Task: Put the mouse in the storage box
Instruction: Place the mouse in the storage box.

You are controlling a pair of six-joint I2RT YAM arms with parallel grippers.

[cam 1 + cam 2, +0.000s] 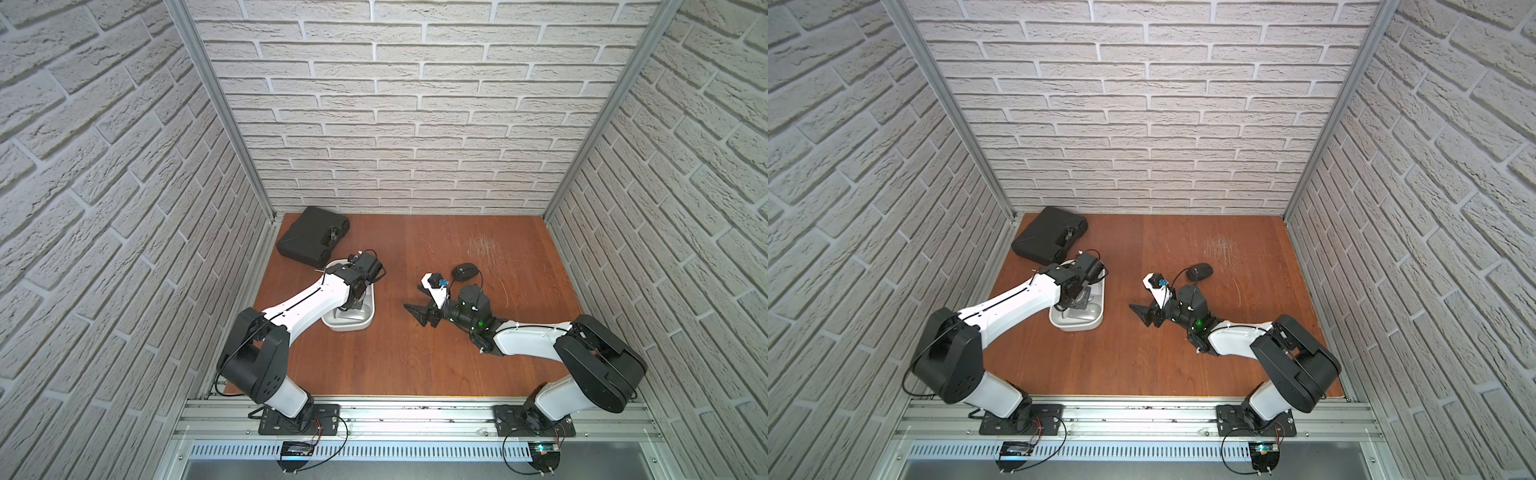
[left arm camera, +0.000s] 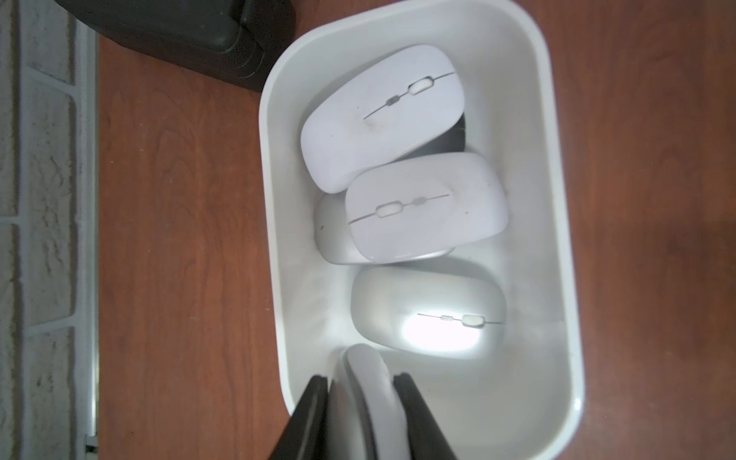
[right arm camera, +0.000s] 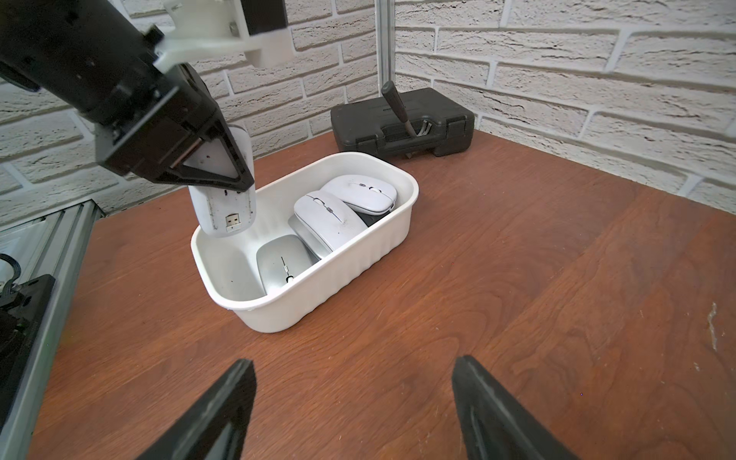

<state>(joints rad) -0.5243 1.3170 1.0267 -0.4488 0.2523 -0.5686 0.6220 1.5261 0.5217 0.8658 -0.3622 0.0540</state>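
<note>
The white storage box (image 1: 353,327) (image 1: 1077,327) (image 3: 338,290) stands at the left of the table with several white and silver mice lying in it. My left gripper (image 2: 360,378) is shut on a white mouse (image 2: 370,398) (image 3: 223,215). It holds the mouse on edge, underside outward, just above the box's near end (image 2: 278,358). My right gripper (image 3: 352,360) (image 1: 415,314) hangs open over bare table to the right of the box, with nothing between its fingers. A black mouse (image 1: 464,272) (image 1: 1199,272) lies on the table behind the right arm.
A flat black case (image 1: 312,241) (image 3: 402,119) with a latch lies in the back left corner, just behind the box. Brick walls close in the table on three sides. A metal rail (image 1: 415,419) runs along the front edge.
</note>
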